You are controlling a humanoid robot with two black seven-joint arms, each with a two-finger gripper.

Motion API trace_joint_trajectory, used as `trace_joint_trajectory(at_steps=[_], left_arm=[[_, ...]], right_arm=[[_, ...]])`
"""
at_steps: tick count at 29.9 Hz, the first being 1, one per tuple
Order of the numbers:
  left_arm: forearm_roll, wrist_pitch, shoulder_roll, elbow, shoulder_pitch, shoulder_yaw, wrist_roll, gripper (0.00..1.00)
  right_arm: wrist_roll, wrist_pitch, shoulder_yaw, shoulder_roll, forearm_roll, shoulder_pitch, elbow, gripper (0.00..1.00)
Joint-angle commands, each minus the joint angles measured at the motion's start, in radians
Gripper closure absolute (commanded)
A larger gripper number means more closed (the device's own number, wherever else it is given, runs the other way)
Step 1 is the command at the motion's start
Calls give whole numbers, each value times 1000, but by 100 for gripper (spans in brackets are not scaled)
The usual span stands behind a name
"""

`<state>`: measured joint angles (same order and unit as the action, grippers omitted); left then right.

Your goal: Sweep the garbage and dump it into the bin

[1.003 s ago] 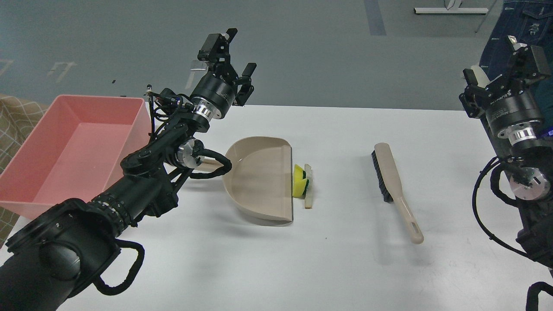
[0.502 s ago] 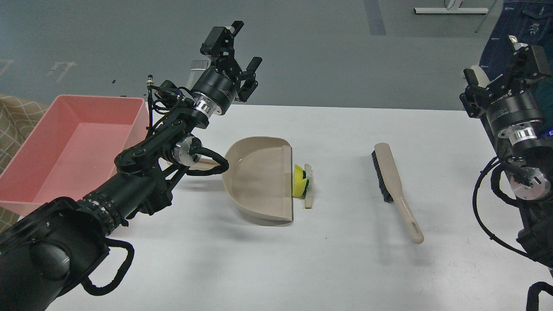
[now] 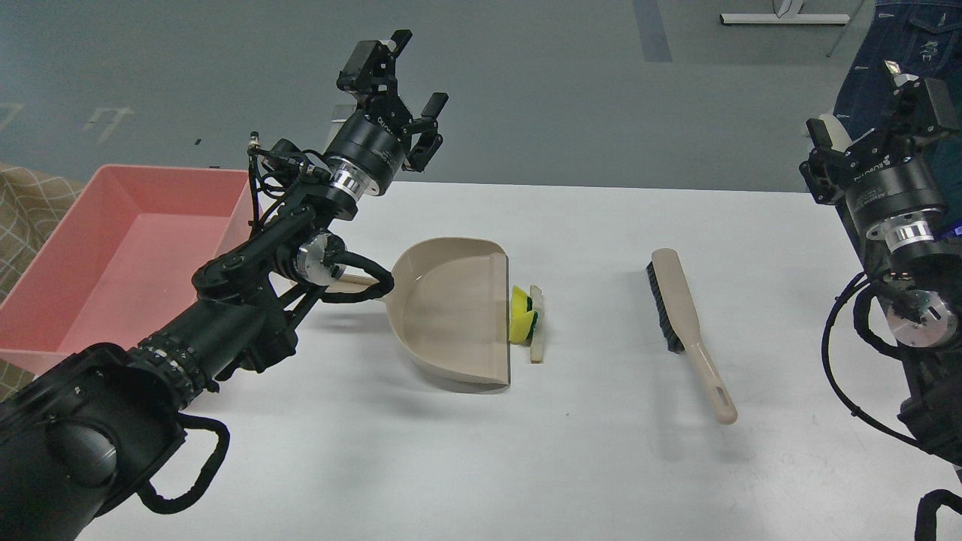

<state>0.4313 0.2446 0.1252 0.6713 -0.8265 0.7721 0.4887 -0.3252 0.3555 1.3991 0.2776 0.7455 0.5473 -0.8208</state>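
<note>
A: Surface entry. White table [image 3: 601,466], matte and bare in front, far edge meeting a grey floor [image 3: 526,90]. Left gripper [image 3: 398,98] is raised above that far edge, fingers spread apart, nothing between them.

B: Where does the garbage sit from it?

A: Below and to its right, well apart. The yellow sponge scrap [image 3: 521,315] with its green layer lies on the table touching the open lip of the beige dustpan [image 3: 451,315]; the pale stick [image 3: 536,324] lies just beside the scrap, on the side away from the pan.

B: Bin?

A: Pink bin [image 3: 113,255], below and left of the left gripper, at the table's left edge. A checked cloth [image 3: 26,218] shows behind it.

B: Right side?

A: Right gripper [image 3: 875,105] is held up past the table's right edge, fingers apart, holding nothing. The hand brush [image 3: 680,315] lies flat below and to its left, bristles facing the dustpan. Blue denim [image 3: 902,45] hangs behind that gripper.
</note>
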Motion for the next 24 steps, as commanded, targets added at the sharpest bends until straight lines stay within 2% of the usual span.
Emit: trace_joint_trajectory(at_steps=[1, 20, 24], left_arm=[[0, -2, 7, 10, 1, -1, 0, 2], [1, 7, -1, 10, 1, -1, 0, 2], [1, 33, -1, 10, 1, -1, 0, 2]], right_arm=[[0, -1, 0, 0, 0, 0, 0, 1], [0, -1, 1, -3, 0, 0, -1, 1], [0, -3, 1, -3, 0, 2, 0, 1]])
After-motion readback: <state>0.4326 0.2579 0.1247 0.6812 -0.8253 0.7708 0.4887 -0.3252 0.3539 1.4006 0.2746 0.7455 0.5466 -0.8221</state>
